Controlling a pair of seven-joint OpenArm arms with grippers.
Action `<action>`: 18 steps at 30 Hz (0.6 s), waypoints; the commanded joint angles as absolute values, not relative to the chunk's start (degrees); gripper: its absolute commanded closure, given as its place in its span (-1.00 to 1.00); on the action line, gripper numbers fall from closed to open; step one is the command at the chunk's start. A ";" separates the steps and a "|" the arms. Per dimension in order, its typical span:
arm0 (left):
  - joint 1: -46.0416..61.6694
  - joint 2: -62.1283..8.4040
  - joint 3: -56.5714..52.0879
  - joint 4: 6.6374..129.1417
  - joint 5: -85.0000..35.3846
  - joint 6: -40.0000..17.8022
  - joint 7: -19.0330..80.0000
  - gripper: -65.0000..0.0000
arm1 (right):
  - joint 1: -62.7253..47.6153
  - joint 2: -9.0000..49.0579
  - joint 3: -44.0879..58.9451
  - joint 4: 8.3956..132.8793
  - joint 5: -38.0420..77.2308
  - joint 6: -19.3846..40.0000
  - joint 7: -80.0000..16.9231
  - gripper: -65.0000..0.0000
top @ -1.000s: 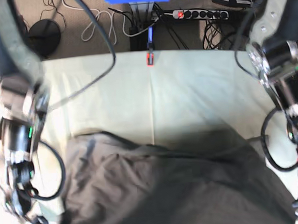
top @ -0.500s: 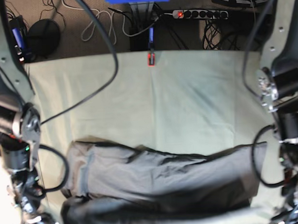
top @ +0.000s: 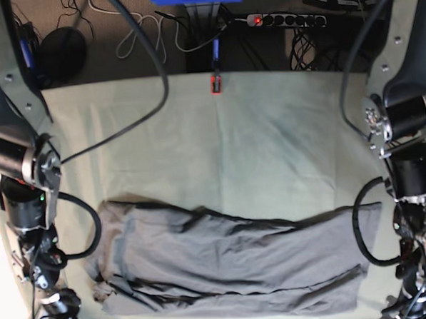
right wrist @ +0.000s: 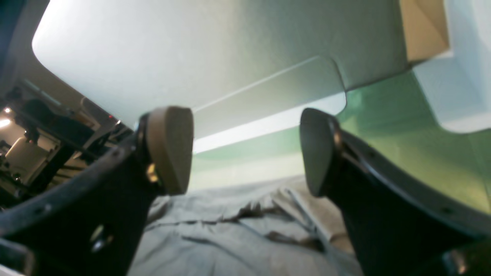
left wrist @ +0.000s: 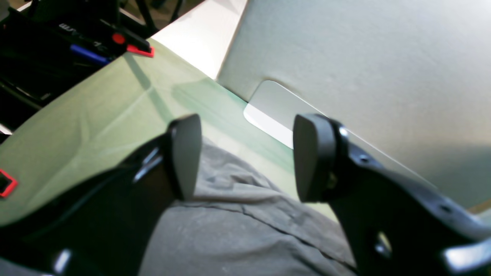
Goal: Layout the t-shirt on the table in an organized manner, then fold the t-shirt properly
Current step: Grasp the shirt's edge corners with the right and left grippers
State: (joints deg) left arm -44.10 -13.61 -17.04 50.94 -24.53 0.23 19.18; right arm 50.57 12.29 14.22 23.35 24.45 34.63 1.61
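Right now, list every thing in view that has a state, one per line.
t-shirt: lying on the table, spread sideways across the near half, still wrinkled, not held.
table: covered by pale green cloth, faint creases, far half bare.
left gripper: open, nothing between the pads, high above the table.
right gripper: open wide, empty, over the shirt's bunched edge.
power strip: red switch lit.

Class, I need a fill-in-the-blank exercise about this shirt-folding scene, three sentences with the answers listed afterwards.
1. The t-shirt is ____ in colour.
2. It lies on the table, whose cloth is pale ____.
3. The left gripper and the right gripper both have jaws that stand ____, holding nothing.

Missing words: grey; green; open
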 commanded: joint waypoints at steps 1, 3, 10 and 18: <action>-45.14 -14.64 -17.10 52.00 -24.57 -0.22 17.71 -0.14 | 52.18 12.62 14.20 24.40 25.19 35.65 3.12 -0.35; -43.12 -14.81 -17.10 52.44 -24.48 -0.22 17.80 -0.14 | 50.59 12.70 14.20 24.48 25.19 35.65 3.12 -0.35; -31.43 -18.15 -17.45 52.00 -24.92 -0.22 17.19 -0.14 | 42.07 15.34 14.20 24.48 25.19 35.65 3.56 -0.35; -24.04 -18.33 -17.45 48.31 -24.92 -0.31 17.19 -0.14 | 29.14 15.43 14.20 30.81 25.19 35.65 3.21 -0.35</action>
State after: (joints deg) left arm -22.61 -17.52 -17.39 47.29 -24.71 -0.05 18.20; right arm 27.40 14.55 14.15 29.98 24.32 34.68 1.67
